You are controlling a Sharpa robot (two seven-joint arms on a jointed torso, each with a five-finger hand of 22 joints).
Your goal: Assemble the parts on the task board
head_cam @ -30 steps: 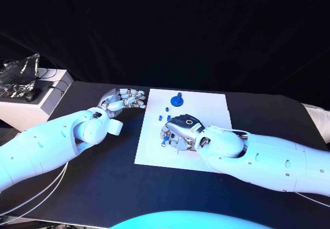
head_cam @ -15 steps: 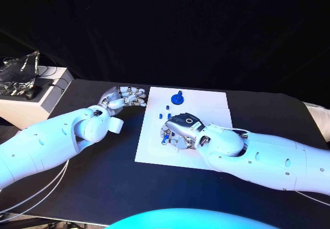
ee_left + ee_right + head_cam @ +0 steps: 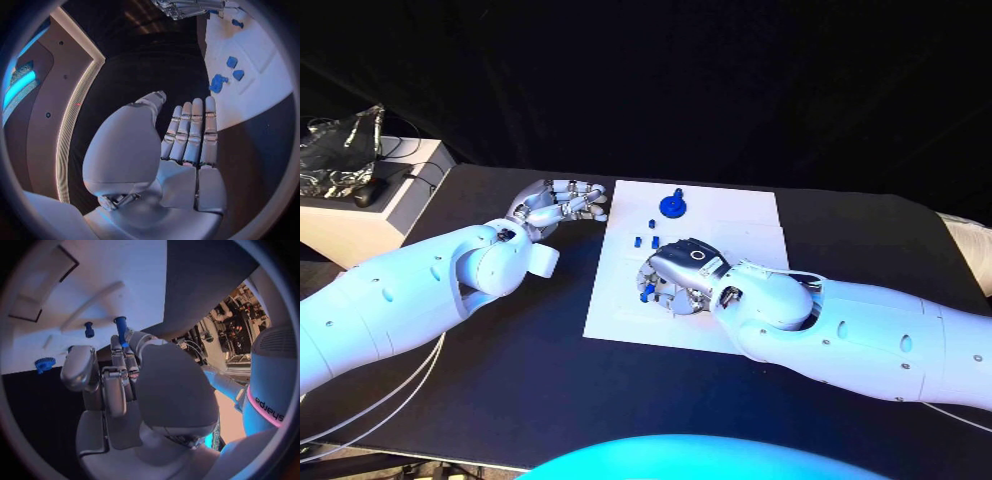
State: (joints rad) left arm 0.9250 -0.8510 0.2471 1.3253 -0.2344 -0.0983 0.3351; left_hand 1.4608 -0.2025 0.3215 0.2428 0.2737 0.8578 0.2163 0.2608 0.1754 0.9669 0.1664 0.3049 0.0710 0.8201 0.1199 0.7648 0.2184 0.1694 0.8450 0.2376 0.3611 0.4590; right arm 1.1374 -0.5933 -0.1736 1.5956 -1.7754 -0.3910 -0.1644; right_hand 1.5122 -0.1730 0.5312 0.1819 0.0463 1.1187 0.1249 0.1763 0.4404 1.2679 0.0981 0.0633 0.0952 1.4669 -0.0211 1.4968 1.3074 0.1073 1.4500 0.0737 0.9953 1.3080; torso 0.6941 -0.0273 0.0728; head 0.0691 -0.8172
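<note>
Pinching blue peg (image 3: 120, 329) (partly hidden): right hand (image 3: 678, 276) | left hand (image 3: 564, 207) open, empty

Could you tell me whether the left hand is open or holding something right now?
Open. The left hand is held above the table with fingers straight, side by side, and nothing in it, beside the board.

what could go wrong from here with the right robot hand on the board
1. The right robot hand seems to pinch a blue peg at its fingertips; the grip looks shallow, so the peg might tilt or slip out.
2. That hand covers part of the task board in the head view, so seating the peg may be hard to check.
3. Two small blue pieces lie just beyond its fingers and could get knocked. The left robot hand hovers off the board.
</note>
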